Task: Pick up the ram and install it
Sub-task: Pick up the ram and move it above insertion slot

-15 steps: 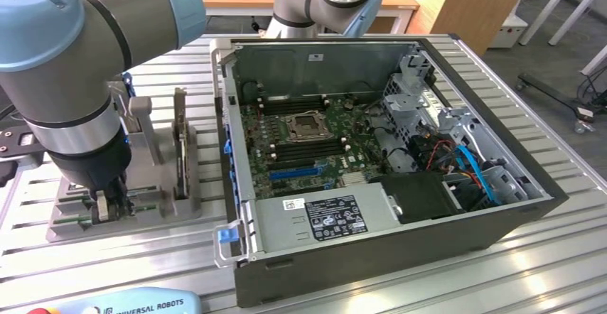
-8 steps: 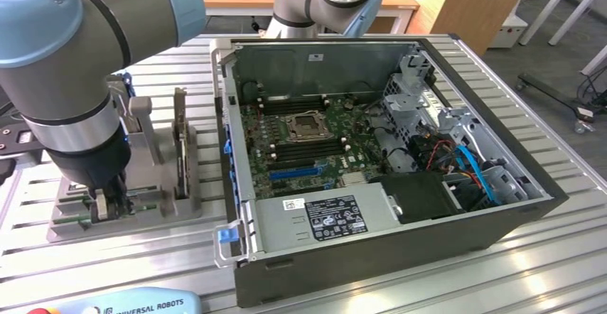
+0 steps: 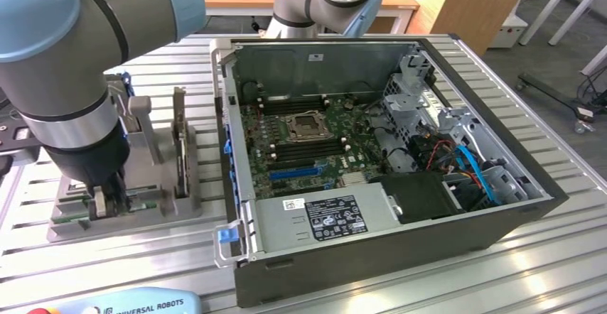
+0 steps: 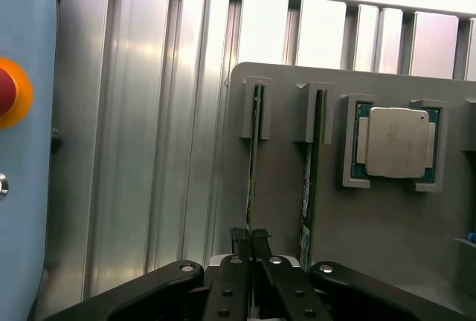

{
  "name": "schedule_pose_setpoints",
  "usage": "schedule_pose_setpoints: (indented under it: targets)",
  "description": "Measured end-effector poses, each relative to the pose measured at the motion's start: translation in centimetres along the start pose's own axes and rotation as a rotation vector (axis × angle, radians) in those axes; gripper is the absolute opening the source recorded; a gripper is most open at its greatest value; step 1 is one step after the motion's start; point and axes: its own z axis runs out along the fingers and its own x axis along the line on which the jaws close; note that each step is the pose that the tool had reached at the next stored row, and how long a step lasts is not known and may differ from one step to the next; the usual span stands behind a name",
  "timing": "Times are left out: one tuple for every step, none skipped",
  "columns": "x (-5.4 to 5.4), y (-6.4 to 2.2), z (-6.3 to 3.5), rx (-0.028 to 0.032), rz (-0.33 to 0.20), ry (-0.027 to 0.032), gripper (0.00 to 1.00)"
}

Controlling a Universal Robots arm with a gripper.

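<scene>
Clamping the ram (image 4: pixel 253 157) around its middle, the gripper (image 4: pixel 250 238) sat directly over it, the ram's long axis running straight ahead in the grey holder (image 4: pixel 372 247).

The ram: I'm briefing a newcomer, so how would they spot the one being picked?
At the exterior view's left of the open case, a grey holder sits on the table. Two thin green sticks stand on edge in it beside a silver processor. The ram is the one farther from the processor, with the fingers shut on it; the other stick stands free.
</scene>
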Motion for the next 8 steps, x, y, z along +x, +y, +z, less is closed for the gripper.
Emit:
schedule_pose_setpoints:
  targets:
    - [0.0, 0.00, -0.12, 0.0000, 0.000, -0.0001, 0.12]
    - [0.0, 0.01, -0.24, 0.0000, 0.000, -0.0001, 0.12]
    - [0.0, 0.01, -0.37, 0.0000, 0.000, -0.0001, 0.12]
    - [0.0, 0.02, -0.51, 0.0000, 0.000, -0.0002, 0.12]
    - [0.0, 0.03, -0.66, 0.0001, 0.000, -0.0001, 0.12]
    - [0.0, 0.03, -0.82, 0.0000, 0.000, -0.0001, 0.12]
    - [0.0, 0.04, -0.97, 0.0000, 0.000, -0.0002, 0.12]
    - [0.0, 0.05, -1.13, 0.0000, 0.000, -0.0001, 0.12]
